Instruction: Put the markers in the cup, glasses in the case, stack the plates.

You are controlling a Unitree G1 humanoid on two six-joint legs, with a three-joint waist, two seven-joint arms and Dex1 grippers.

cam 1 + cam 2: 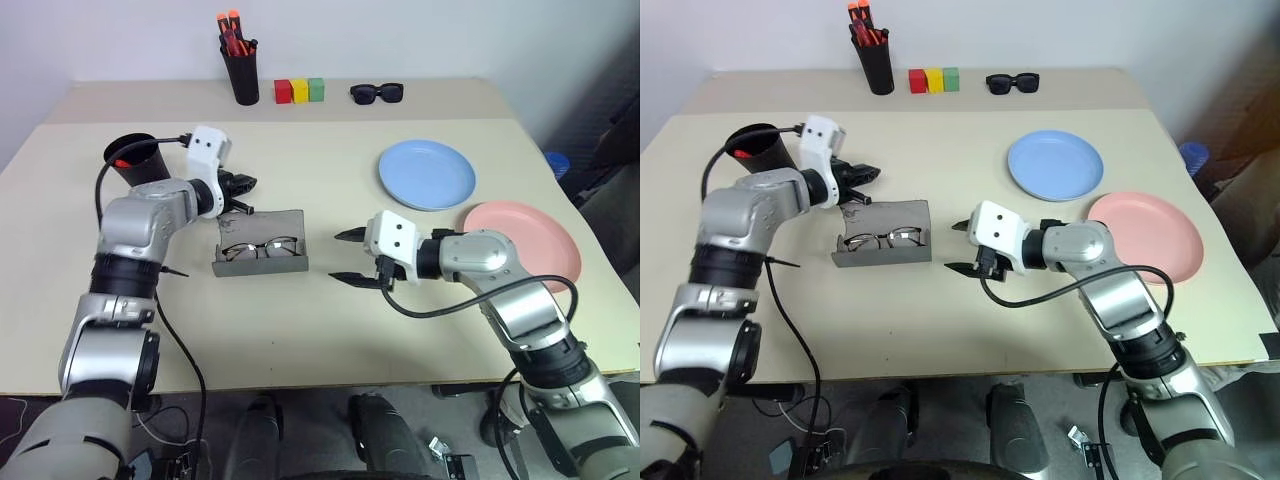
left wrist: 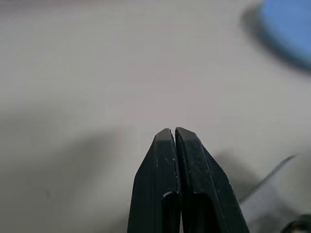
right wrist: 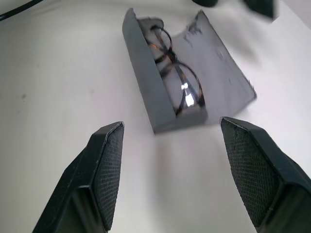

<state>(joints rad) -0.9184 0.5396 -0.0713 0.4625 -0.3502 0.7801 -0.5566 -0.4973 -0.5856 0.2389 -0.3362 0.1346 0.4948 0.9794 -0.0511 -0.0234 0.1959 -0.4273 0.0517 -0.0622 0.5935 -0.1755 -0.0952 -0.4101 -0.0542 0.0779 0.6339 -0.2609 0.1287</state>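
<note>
Right wrist view: glasses point(image 3: 175, 77) lie inside open case point(image 3: 194, 73); right claw point(image 3: 177, 170) spread, empty, facing case. Left claw point(image 1: 240, 190) pinched shut, empty, behind case lid, likely to push it closed.

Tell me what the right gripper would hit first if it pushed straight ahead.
Probably the case: the right gripper, jaws open, points at its near end, where the glasses lie inside.

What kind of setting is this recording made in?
Probably a lab or office test bench rather than a home: a plain beige table against a bare wall, with staged props such as coloured blocks, a pen holder and two empty plates.
</note>
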